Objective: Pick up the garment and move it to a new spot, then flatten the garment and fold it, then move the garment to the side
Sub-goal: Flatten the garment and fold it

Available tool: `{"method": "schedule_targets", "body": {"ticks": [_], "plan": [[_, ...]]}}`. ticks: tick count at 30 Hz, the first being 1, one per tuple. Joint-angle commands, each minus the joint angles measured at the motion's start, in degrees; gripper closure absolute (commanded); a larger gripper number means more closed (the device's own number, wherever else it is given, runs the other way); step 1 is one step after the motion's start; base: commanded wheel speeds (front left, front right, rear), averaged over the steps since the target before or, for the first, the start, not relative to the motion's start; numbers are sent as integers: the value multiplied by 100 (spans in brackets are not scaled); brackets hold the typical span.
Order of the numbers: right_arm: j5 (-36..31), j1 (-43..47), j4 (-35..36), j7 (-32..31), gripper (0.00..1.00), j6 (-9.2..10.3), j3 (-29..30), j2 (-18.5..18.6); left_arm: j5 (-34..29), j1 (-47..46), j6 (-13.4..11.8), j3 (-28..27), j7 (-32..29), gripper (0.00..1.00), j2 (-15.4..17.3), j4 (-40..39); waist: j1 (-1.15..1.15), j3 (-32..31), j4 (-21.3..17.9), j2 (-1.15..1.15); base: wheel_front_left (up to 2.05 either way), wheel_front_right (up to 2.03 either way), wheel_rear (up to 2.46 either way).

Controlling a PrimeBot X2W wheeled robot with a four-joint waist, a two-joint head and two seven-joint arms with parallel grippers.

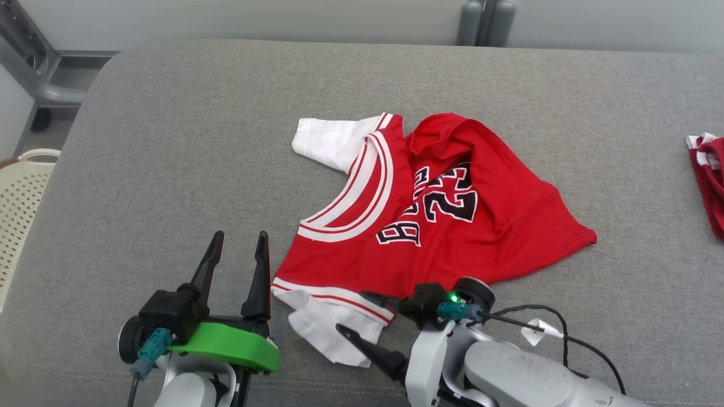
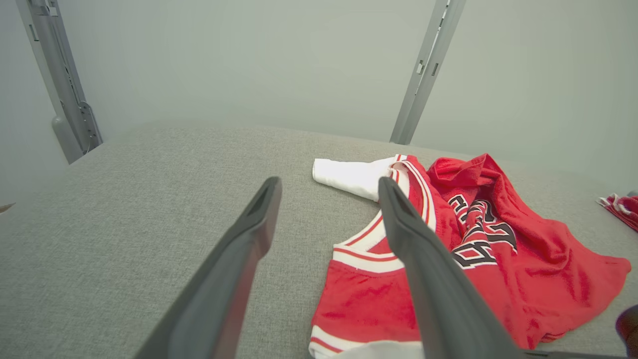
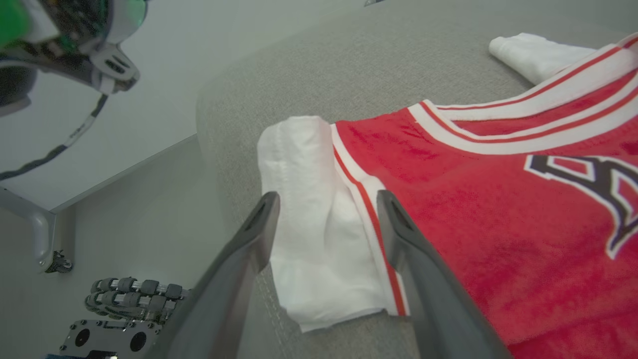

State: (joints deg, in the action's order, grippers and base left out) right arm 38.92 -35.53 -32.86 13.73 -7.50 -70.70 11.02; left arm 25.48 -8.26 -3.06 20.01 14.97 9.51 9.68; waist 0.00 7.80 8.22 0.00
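The garment (image 1: 447, 226) is a red jersey with white sleeves and black numbers, lying rumpled in the middle of the grey padded table (image 1: 169, 141). My left gripper (image 1: 240, 236) stands open just left of the jersey's near shoulder, fingers pointing away and nothing between them; in the left wrist view the gripper (image 2: 328, 184) frames bare table and the jersey's left edge, with the rest of the jersey (image 2: 523, 259) to its right. My right gripper (image 1: 352, 311) is open and points left over the near white sleeve (image 1: 319, 328). In the right wrist view that sleeve (image 3: 309, 209) lies between the spread fingers of the gripper (image 3: 326, 199).
Another red and white cloth (image 1: 707, 181) lies at the table's right edge. A pale perforated basket (image 1: 22, 198) stands off the table's left side. Grey frame posts (image 1: 486, 22) rise behind the far edge. The table's near edge runs close under both grippers.
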Motion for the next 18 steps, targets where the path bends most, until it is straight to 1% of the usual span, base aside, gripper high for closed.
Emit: {"method": "schedule_targets", "body": {"ticks": [1, 4, 7, 11, 14, 18], "plan": [[70, 58, 107, 58, 0, 2, 160, 92, -20, 13, -7, -14, 19, 0, 35, 9, 0, 5, -124, 0, 0, 0, 0], [88, 171, 353, 110, 0, 2, 715, 283, -53, -132, 54, 42, -50, 0, 79, 73, 0, 22, -286, 0, 0, 0, 0], [-93, 286, 568, 132, 0, 2, 1389, 486, -116, -365, 131, 150, -167, 0, 115, 210, 0, 57, -460, 0, 0, 0, 0], [-386, 547, 808, 145, 0, 2, 2447, 687, -184, -802, 285, 331, -369, 0, 67, 525, 0, 122, -668, 0, 0, 0, 0], [-707, 763, 966, 138, 0, 2, 3282, 753, -200, -1214, 404, 434, -503, 0, -18, 858, 0, 197, -808, 0, 0, 0, 0], [-1143, 1049, 1308, 4, 0, 1, 4173, 644, -195, -1778, 546, 523, -718, 0, -102, 1451, 0, 334, -1002, 0, 0, 0, 0]]}}
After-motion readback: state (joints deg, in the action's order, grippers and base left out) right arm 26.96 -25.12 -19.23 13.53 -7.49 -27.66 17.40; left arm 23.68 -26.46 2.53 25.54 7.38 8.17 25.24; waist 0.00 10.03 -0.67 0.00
